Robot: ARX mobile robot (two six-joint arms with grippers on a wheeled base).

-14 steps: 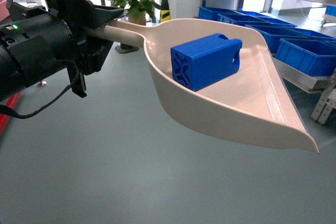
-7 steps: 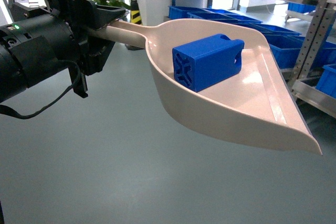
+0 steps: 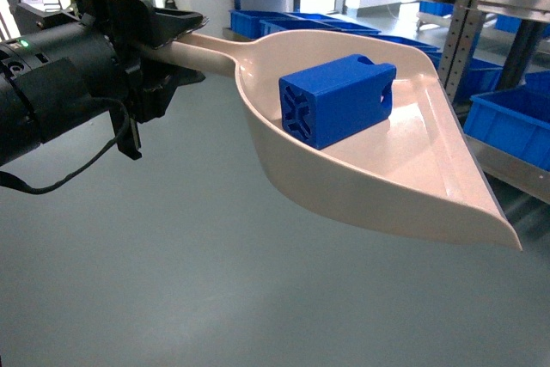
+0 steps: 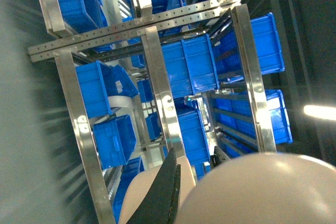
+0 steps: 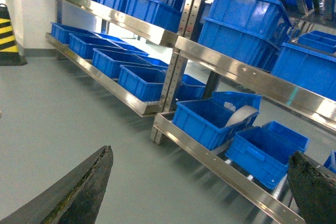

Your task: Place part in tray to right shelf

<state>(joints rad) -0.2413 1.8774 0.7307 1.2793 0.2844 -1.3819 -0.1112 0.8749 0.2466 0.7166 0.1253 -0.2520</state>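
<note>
The left gripper (image 3: 163, 40) was clamped on the handle of the tray (image 3: 412, 186), the part (image 3: 338, 99) lay in its bowl, and the shelf (image 5: 231, 72) stood beyond to the right, while the right gripper (image 5: 202, 192) hung released.

Blue bins (image 5: 210, 121) on steel shelves (image 5: 231, 72)

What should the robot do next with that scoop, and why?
Probably keep the tray level while closing on the shelf. The left gripper holds only the handle, the part lies loose inside, and the rack is not yet under the lip.
</note>
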